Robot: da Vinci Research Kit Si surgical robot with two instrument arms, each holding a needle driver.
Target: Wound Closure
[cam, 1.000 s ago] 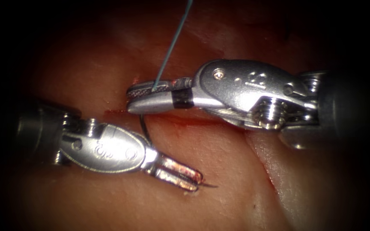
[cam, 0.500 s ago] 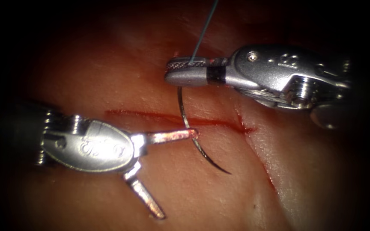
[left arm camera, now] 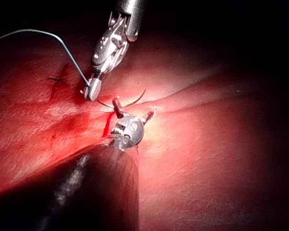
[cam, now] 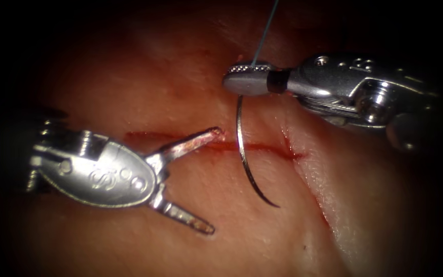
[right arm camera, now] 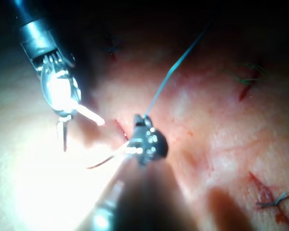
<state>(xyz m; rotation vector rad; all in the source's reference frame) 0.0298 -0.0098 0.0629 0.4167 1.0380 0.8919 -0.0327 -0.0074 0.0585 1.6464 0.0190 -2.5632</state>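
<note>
My right tool (cam: pixel 227 81) comes in from the right above the cut (cam: pixel 180 141), its jaws shut on the curved needle (cam: pixel 243 154) at its thread end. The needle hangs free of the tissue (cam: pixel 129 77). It arcs down across the right part of the cut, and its point lies below the cut. Blue thread (cam: pixel 263 33) rises from those jaws out of the picture. My left tool (cam: pixel 212 180) stands open and holds nothing. Its upper jaw tip rests at the cut, just left of the needle. In the left wrist view, the left tool (left arm camera: pixel 133 109) sits by the needle (left arm camera: pixel 132 102) and the right tool (left arm camera: pixel 92 90).
Red fluid lines the cut. A pale fold of tissue (cam: pixel 329 205) runs down at the right. Older stitches with short thread ends (right arm camera: pixel 274 202) mark the tissue away from the tools, and another shows as a dark mark (left arm camera: pixel 58 79).
My left tool let go of the needle near its point, opened wide and drew back left. My right tool carried the needle up and to the right, out from beside the left tool.
</note>
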